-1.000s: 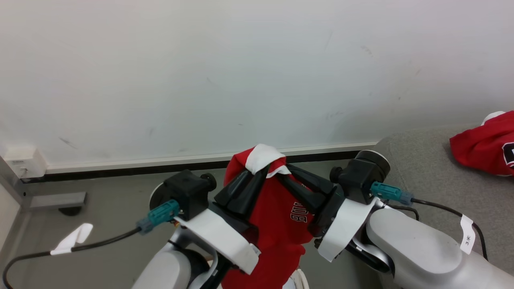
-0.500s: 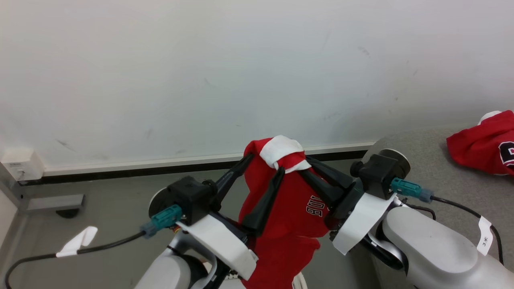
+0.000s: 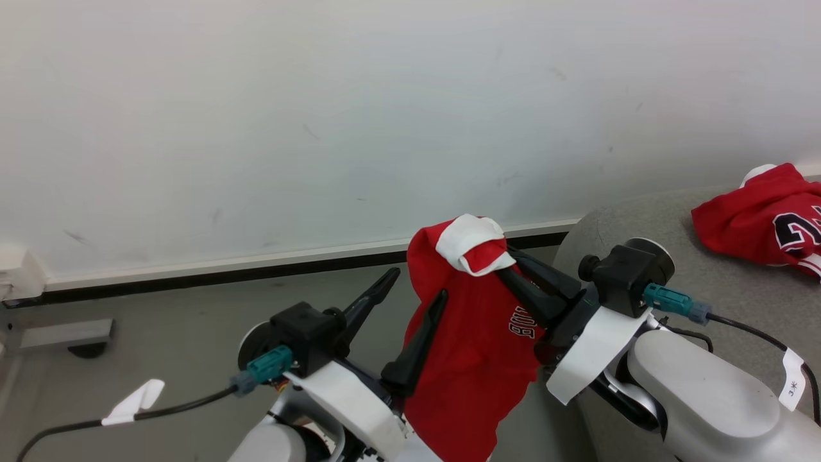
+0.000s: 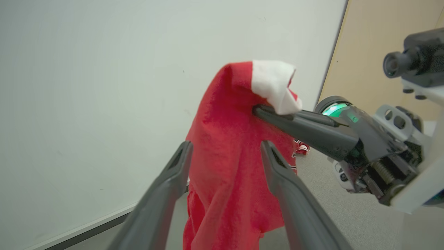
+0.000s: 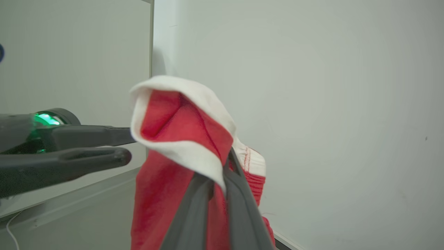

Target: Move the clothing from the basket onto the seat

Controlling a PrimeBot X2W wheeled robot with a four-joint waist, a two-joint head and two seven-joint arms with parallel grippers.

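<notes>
A red garment [image 3: 474, 359] with a white cuff and white lettering hangs in the air, pinched near its top by my right gripper [image 3: 503, 266], which is shut on it. In the right wrist view the fingers [image 5: 239, 194] close on the cloth [image 5: 163, 194] under the white trim. My left gripper [image 3: 417, 285] stands open just left of the cloth, one finger in front of it. In the left wrist view the garment [image 4: 225, 173] hangs beyond the spread left gripper [image 4: 226, 146]. A second red garment [image 3: 757, 221] with black numerals lies on the grey seat [image 3: 641, 224]. The basket is mostly out of view, a bit of it showing at the bottom edge behind my left arm.
A white wall [image 3: 321, 128] with a dark baseboard [image 3: 192, 276] runs across the back, above grey floor [image 3: 179, 321]. A grey foot [image 3: 64, 333] sits at the far left. A black cable with a white tag [image 3: 131, 403] trails from the left wrist.
My left gripper has opened and let go of the garment. The right gripper has carried it right toward the seat. The camera has turned right too.
</notes>
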